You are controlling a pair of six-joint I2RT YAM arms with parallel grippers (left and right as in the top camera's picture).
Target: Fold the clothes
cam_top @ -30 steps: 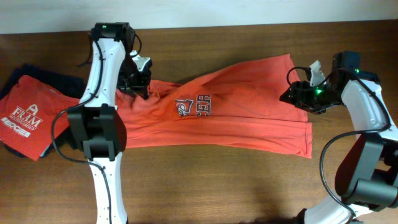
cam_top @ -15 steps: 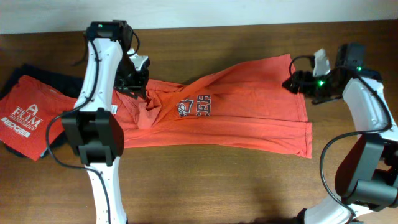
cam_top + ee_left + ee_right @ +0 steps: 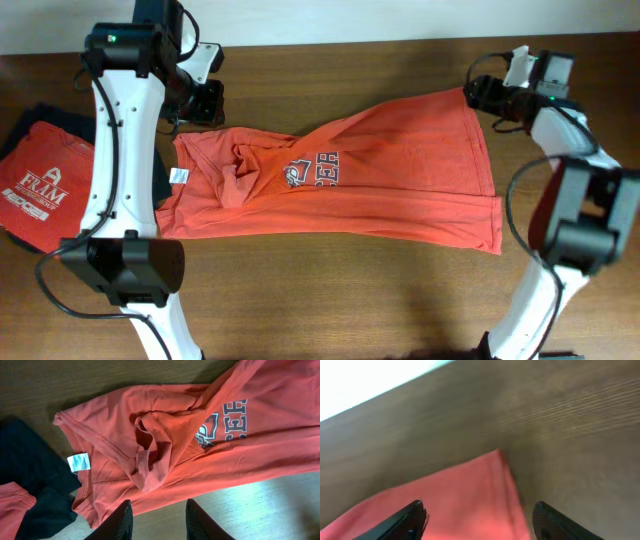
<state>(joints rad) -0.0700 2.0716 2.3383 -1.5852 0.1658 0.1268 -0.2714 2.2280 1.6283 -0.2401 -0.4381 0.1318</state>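
Both arms have pulled back toward the top edge since half a sec ago. L side: the left gripper [image 3: 205,97] was down on the neck end of the shirt; now it hangs off the cloth, upper left of the overhead frame, over bare table [image 3: 350,290]. R side: the right gripper [image 3: 480,95] has slid up from the hem's side to the hem's top corner, upper right.

The T-shirt [image 3: 400,170] lies across the middle of the table, neck end left, hem right, slightly slanted, with the lettering [image 3: 312,172] facing up. Its left end looks more spread than before, and a white label [image 3: 179,176] shows there. Cloth is bunched in a ridge just left of the emblem; the rest is fairly flat.

Left wrist cam: left gripper [image 3: 157,522] fingers are apart at the bottom edge w/ nothing between them. Above them are the T-shirt [image 3: 280,420], the label [image 3: 78,462] and the lettering [image 3: 225,422]. The navy garment [image 3: 35,485] touches the shirt's edge at left.

Right wrist cam: right gripper [image 3: 480,525] fingers are wide apart, clamping nothing, and the T-shirt [image 3: 465,495] corner sits between them. Can't tell if they touch the cloth.

Far left of the overhead frame, the folded FRAM shirt [image 3: 35,185] rests on the navy garment [image 3: 30,115].
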